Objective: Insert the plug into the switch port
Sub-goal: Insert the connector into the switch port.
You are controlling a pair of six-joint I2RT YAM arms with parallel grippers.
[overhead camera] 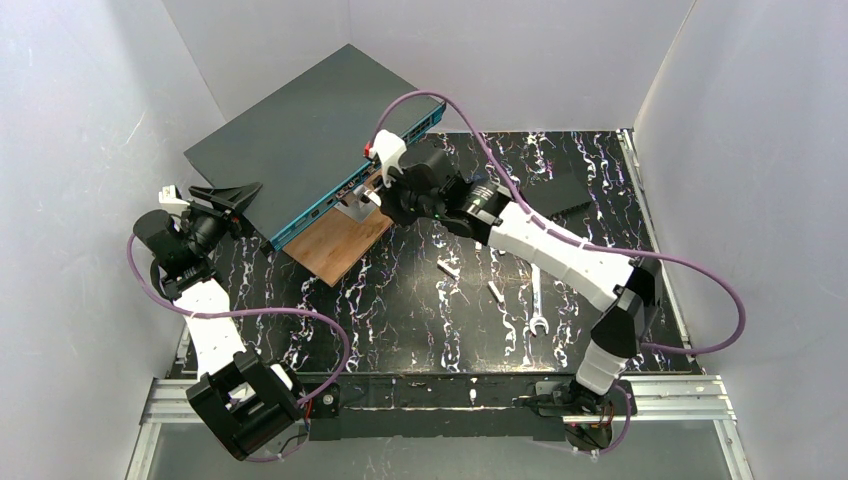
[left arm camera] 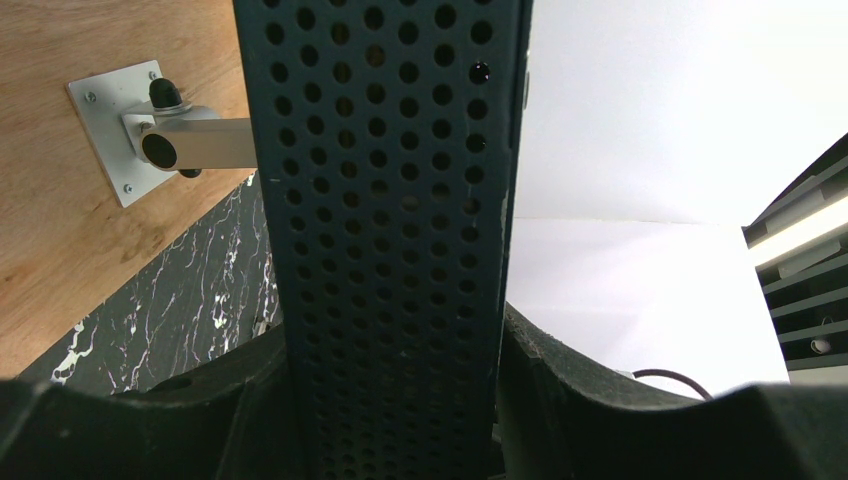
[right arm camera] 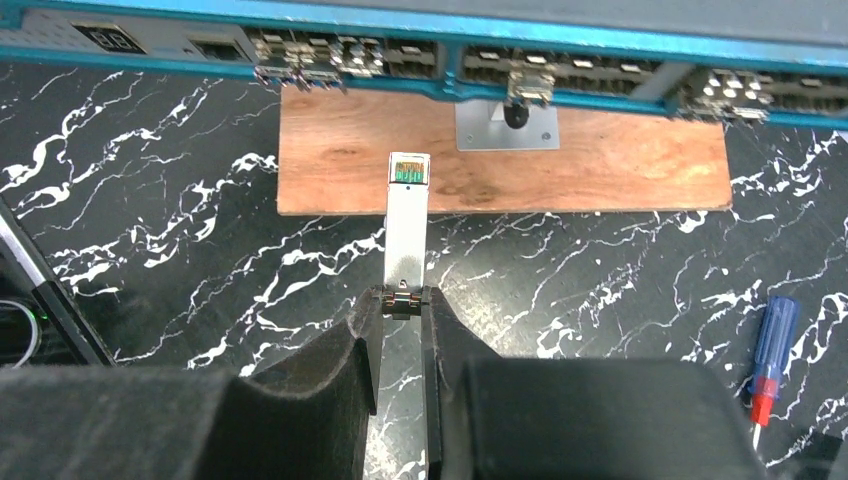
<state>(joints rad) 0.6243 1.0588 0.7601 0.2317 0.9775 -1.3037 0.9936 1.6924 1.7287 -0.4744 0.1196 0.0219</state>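
**While the left gripper (overhead camera: 225,195) clamps the switch (overhead camera: 300,130), the right gripper (right arm camera: 403,305) holds the plug (right arm camera: 407,230) short of the ports**

Where the marbled black table (overhead camera: 420,310) meets the back walls, the switch lies at an angle. Its teal edge faces the right arm and overhangs a wooden board (right arm camera: 600,170). In the left wrist view, the left gripper's 2 fingers press against either side of the switch's perforated end panel, gripping it. The right gripper's 2 fingers pinch the rear of the plug, a slim silver module with a small green and gold tip. The plug points straight at the teal edge, and its tip sits over the board, near the row of ports but apart from them. A metal bracket plate (right arm camera: 505,127) is screwed to the board just below the ports. A wrench (overhead camera: 536,300) lies on the table near the right arm, and a blue and red screwdriver (right arm camera: 772,345) lies off to the right.
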